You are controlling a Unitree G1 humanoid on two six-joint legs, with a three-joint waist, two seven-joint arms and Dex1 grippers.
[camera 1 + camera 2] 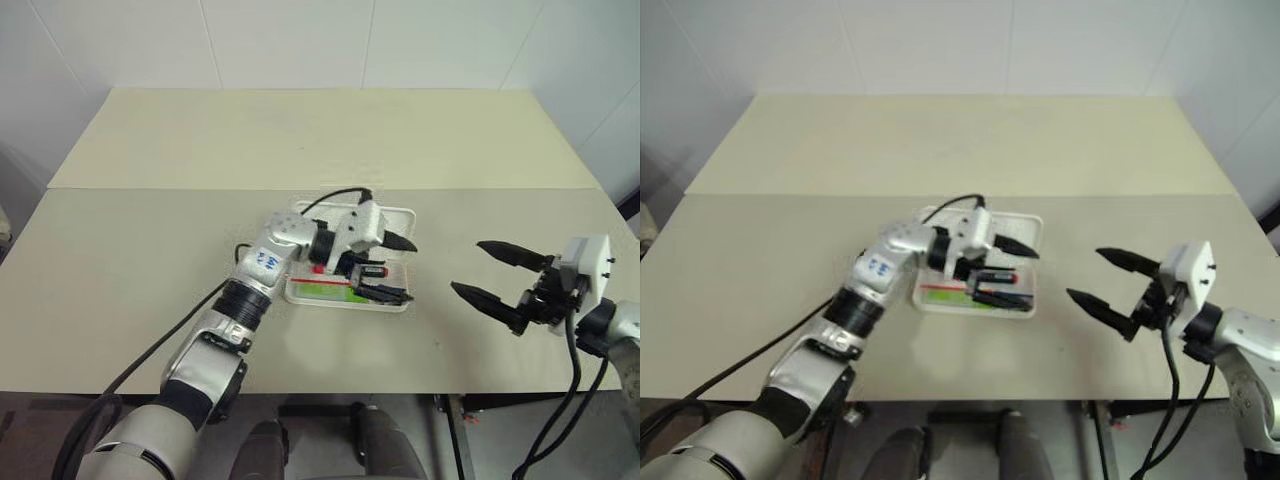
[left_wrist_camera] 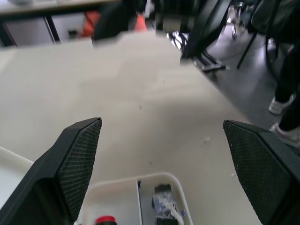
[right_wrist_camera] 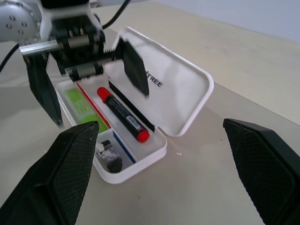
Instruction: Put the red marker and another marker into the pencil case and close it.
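Pencil case (image 3: pixel 180 89), white and hinged, lies open on the beige tabletop (image 1: pixel 150 250). Inside it the red marker (image 3: pixel 123 114) rests in the middle tray, with the lime-green highlighter (image 3: pixel 80 105) in the compartment beside it. The left gripper (image 1: pixel 393 268) hovers just above the case, fingers spread and holding nothing. The right gripper (image 1: pixel 490 271) waits well to the case's right, fingers likewise spread and empty.
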